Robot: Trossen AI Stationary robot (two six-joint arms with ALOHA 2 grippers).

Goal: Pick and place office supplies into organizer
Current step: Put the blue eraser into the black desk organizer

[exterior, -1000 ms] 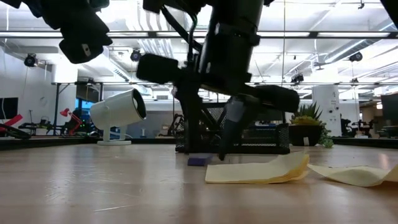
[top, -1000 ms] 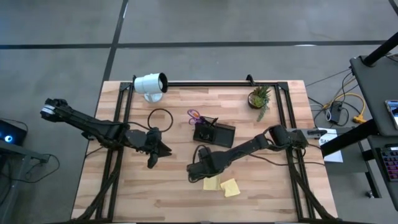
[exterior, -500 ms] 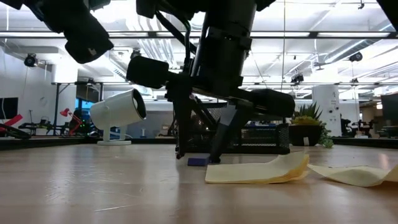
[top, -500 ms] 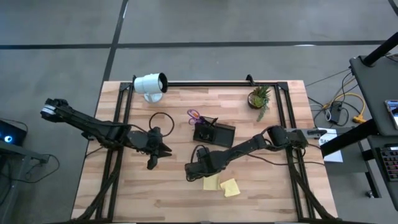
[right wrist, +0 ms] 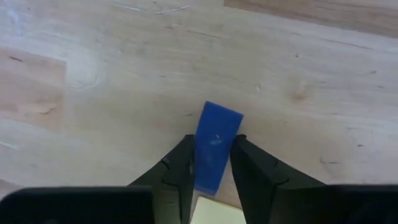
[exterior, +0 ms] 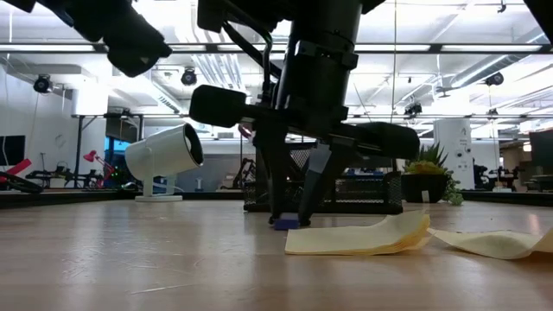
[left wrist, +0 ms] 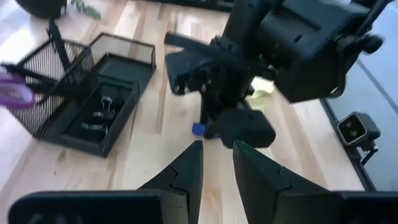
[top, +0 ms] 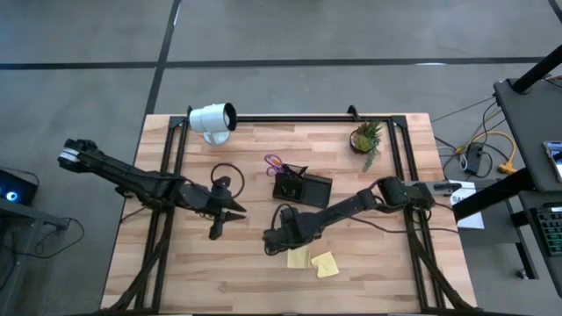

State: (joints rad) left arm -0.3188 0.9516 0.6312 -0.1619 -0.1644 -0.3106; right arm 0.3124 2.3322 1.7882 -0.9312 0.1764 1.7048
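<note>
A small blue eraser lies flat on the wooden table, just left of two yellow sticky-note pads. My right gripper stands over it, fingers pointing down on either side of it, shut on it. The black mesh organizer sits behind, with purple-handled scissors and dark pens standing in its cup and clips in its tray. My left gripper hovers to the left of the eraser, its fingers a narrow gap apart and touching nothing. My right gripper pinches the blue eraser between its two fingers, which meet its long sides near the middle. The fingers come from above, pointing down and lying across the eraser. The eraser rests flat on the table.
A white cylindrical lamp and a small potted plant stand along the far edge. A black cable loop lies left of the organizer. Bare wood stretches along the near edge and the table's left part.
My right gripper's fingers have drawn together around the blue eraser, which has slid slightly along the table. My left gripper has turned a little in place.
</note>
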